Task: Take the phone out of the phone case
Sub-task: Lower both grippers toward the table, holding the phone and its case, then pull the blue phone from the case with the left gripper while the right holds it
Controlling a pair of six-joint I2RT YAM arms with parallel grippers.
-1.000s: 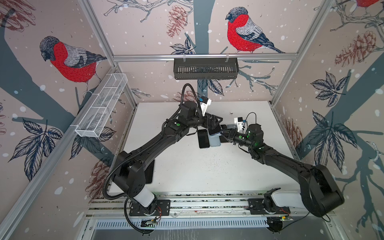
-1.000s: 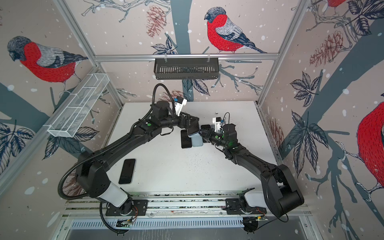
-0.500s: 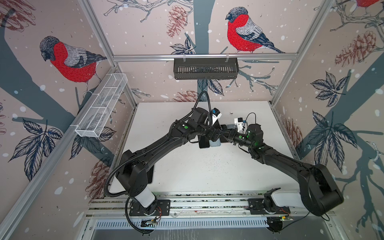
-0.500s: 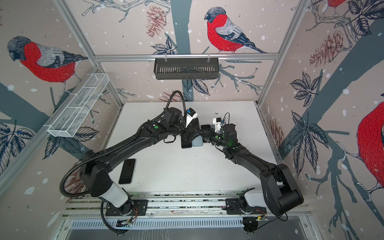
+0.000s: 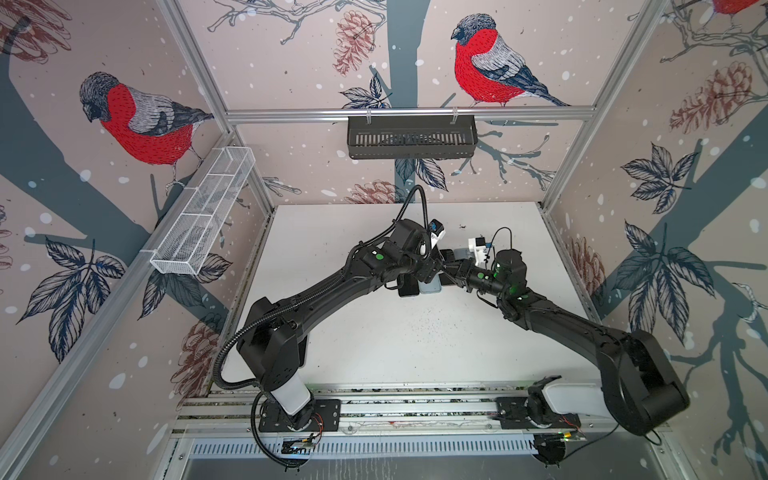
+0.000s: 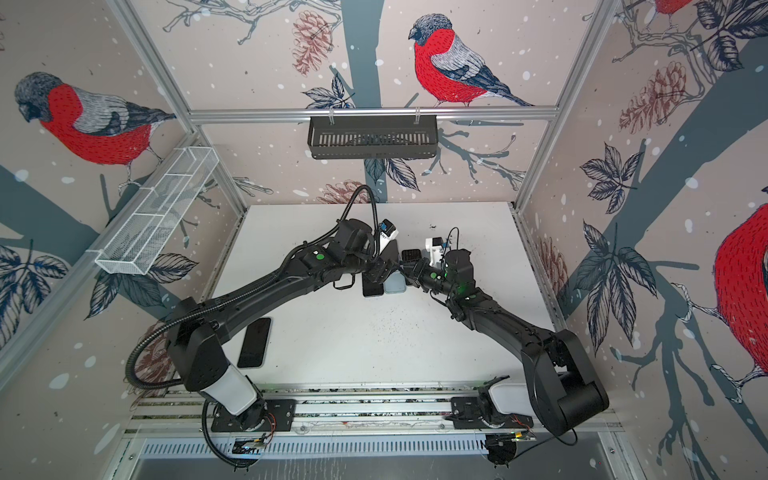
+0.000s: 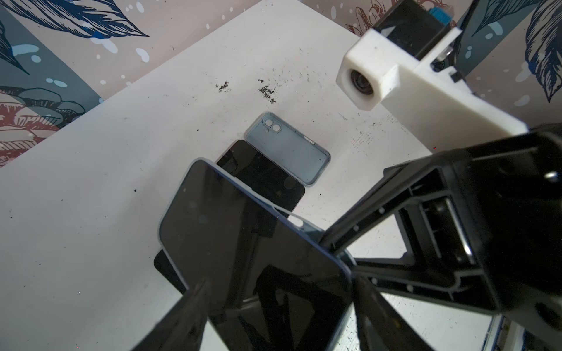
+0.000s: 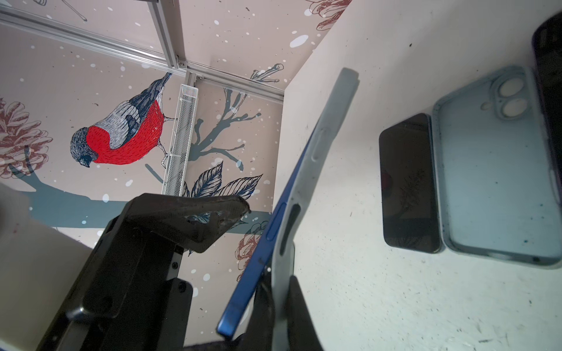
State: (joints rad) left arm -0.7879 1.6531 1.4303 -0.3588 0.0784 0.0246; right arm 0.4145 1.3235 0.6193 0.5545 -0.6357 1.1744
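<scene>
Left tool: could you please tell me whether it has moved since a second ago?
Yes; the left tool moved down, toward the white table.

Blue phone (image 8: 263, 243), pale grey case (image 8: 336, 115), walls (image 5: 291, 50) patterned with red-breasted birds.

Bright diffuse light lay on the white table (image 5: 415, 353), soft arm shadows fell across it, phone (image 7: 252, 243) screen above it showed mirror glare, top-view edges bowed, wrist foregrounds were blurred.
</scene>
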